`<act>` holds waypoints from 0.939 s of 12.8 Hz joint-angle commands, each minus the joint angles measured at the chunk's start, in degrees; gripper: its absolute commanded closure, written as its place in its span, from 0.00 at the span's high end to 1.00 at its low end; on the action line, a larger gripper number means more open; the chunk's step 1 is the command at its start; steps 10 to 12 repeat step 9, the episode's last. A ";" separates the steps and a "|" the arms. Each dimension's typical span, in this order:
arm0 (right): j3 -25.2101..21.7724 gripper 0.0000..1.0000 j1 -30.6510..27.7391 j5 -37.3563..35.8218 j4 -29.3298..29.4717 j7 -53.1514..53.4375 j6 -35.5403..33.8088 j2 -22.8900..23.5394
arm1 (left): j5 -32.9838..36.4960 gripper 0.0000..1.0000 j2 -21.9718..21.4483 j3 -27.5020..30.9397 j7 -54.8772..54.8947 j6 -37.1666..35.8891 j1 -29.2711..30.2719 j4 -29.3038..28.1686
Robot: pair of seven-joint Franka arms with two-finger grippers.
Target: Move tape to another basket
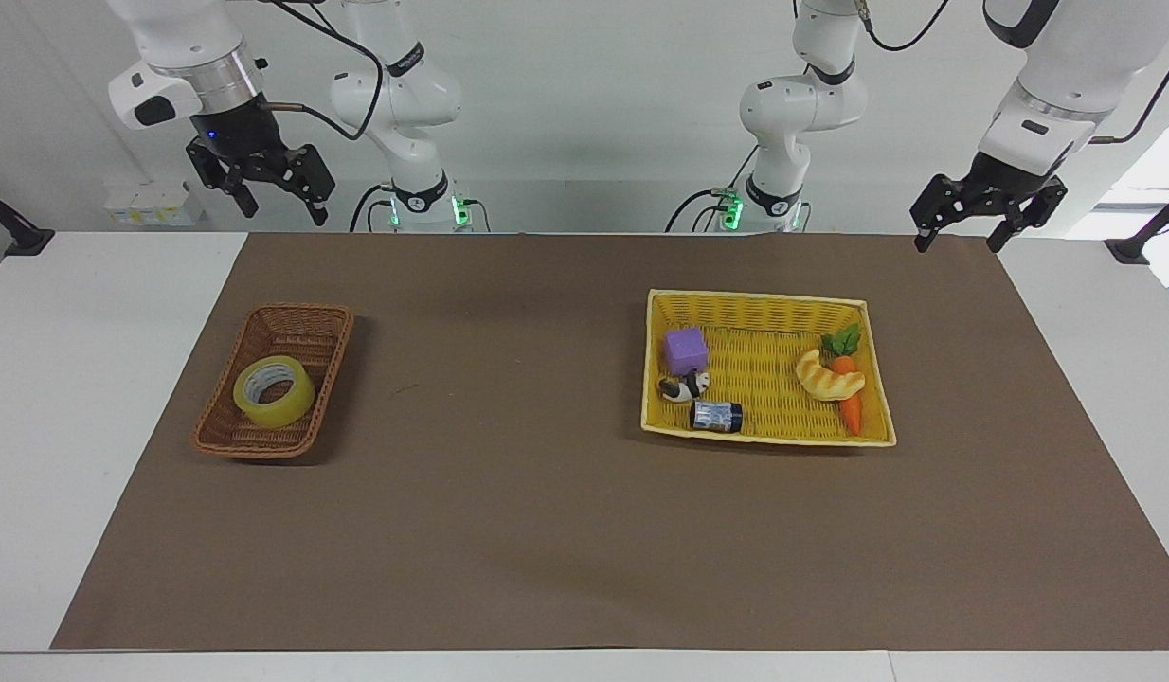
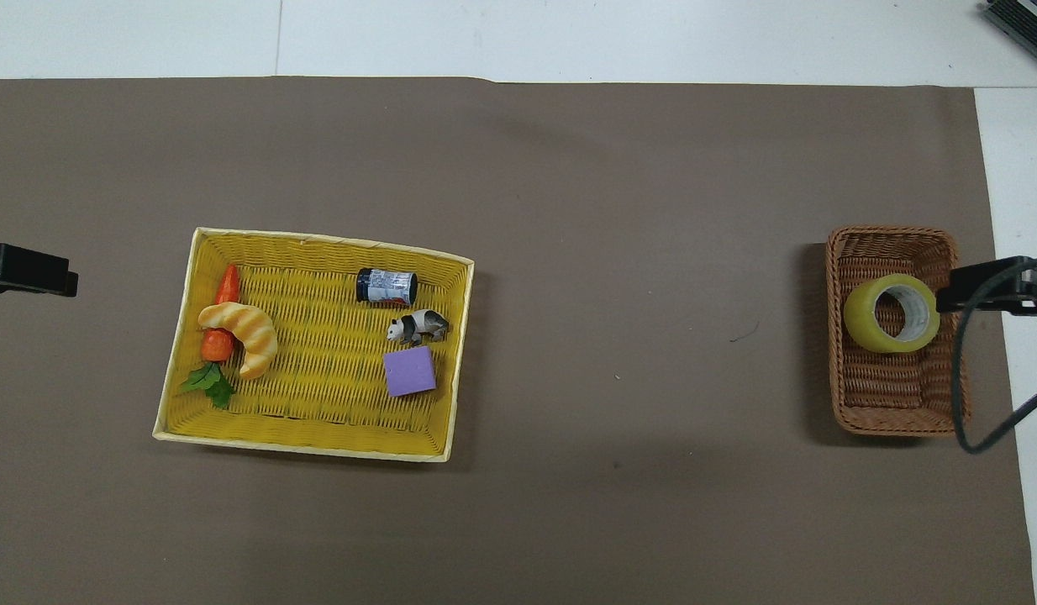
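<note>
The tape [image 1: 274, 391] lies flat in the small brown wicker basket [image 1: 305, 322] at the right arm's end of the worktop [image 1: 111, 313], on the brown mat [image 1: 509, 511]. The right gripper [image 1: 274, 202] hangs high up with its fingers spread, holding nothing — it is over the brown basket's end of the worktop, about midway between front and back. The left gripper [image 1: 959, 237] hovers at the other end, fingers likewise spread and empty. The yellow basket [image 1: 755, 301] holds a purple cube [image 1: 686, 349], a panda figure [image 1: 684, 385], a small jar [image 1: 716, 416], a croissant [image 1: 828, 378] and a carrot [image 1: 849, 403].
</note>
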 commanded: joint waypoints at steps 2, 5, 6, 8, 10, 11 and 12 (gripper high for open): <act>0.20 1.00 -0.24 -0.91 0.71 -1.86 -0.14 1.16 | -0.71 1.00 -0.90 -0.21 0.48 0.77 0.64 -1.28; -0.06 1.00 -0.41 -0.74 0.52 -3.34 -0.23 0.90 | -0.71 1.00 -0.90 -0.21 0.48 0.77 0.64 -1.36; -0.06 1.00 -0.41 -0.82 0.09 -3.18 -0.32 0.81 | -0.71 1.00 -0.90 -0.21 0.48 0.77 0.64 -1.28; -0.06 1.00 -0.41 -0.74 -0.18 -2.83 -0.05 0.46 | -0.71 1.00 -0.90 -0.21 0.48 0.77 0.64 -1.28; -0.06 1.00 -0.41 -0.74 -0.27 -3.09 -0.14 0.46 | -0.71 1.00 -0.90 -0.21 0.39 0.77 0.64 -1.36; -0.06 1.00 -0.41 -0.74 -0.27 -3.09 -0.14 0.46 | -0.71 1.00 -0.90 -0.21 0.39 0.77 0.64 -1.36; -0.06 1.00 -0.41 -0.74 -0.27 -3.09 -0.14 0.46 | -0.71 1.00 -0.90 -0.21 0.39 0.77 0.64 -1.36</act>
